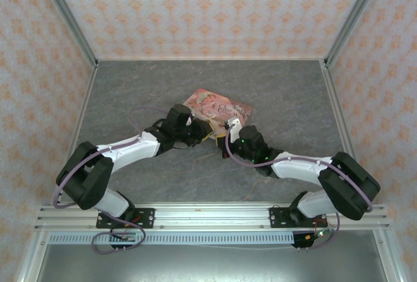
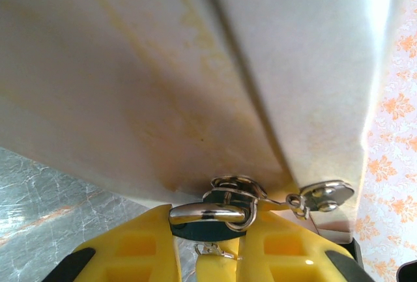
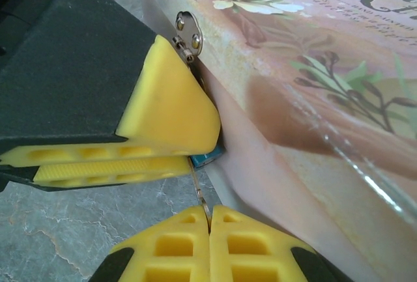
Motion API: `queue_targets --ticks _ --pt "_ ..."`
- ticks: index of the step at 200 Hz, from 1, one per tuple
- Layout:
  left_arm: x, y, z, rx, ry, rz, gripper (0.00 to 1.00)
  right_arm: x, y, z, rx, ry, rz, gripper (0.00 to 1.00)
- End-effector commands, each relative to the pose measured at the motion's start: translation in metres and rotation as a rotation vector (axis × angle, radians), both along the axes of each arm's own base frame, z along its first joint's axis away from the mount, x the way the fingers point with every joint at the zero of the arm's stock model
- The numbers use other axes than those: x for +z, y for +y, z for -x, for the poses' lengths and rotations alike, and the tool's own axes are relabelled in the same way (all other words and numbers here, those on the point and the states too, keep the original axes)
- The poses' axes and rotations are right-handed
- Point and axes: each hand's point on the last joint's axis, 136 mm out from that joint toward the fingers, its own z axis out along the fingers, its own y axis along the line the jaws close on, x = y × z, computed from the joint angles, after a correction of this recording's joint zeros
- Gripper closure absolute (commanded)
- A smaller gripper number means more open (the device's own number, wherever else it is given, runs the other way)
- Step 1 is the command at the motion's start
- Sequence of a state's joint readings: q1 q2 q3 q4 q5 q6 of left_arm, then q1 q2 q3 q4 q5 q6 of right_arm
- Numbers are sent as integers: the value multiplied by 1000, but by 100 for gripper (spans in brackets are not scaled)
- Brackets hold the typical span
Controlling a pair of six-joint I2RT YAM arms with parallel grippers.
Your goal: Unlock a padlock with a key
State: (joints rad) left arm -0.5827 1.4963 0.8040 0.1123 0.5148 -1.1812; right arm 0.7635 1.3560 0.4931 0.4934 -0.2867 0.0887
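Padlock tiny, teal body, silver shackle | left jaws clenched on it | right jaws pinching key

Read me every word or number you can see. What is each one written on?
"A": a big curly letter on the pink box lid, right wrist view; the rest is cut off.
Small print beside it: too blurred to read.
Top view: the lid's writing is too small to read.
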Motion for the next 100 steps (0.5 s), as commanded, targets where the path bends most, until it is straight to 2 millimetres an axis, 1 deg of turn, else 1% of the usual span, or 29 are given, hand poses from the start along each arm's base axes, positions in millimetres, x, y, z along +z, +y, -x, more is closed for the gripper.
queue_targets --ticks 1,40,100 --pt "28 -7 -2 -8 -64 51 90 4 -6 0 -26 -13 16 100" --pt "27 -6 -2 -5 -63 46 90 -6 -12 4 -39 13 31 100" --pt "27 -5 -1 -5 -63 44 90 -7 -10 2 -40 14 32 100"
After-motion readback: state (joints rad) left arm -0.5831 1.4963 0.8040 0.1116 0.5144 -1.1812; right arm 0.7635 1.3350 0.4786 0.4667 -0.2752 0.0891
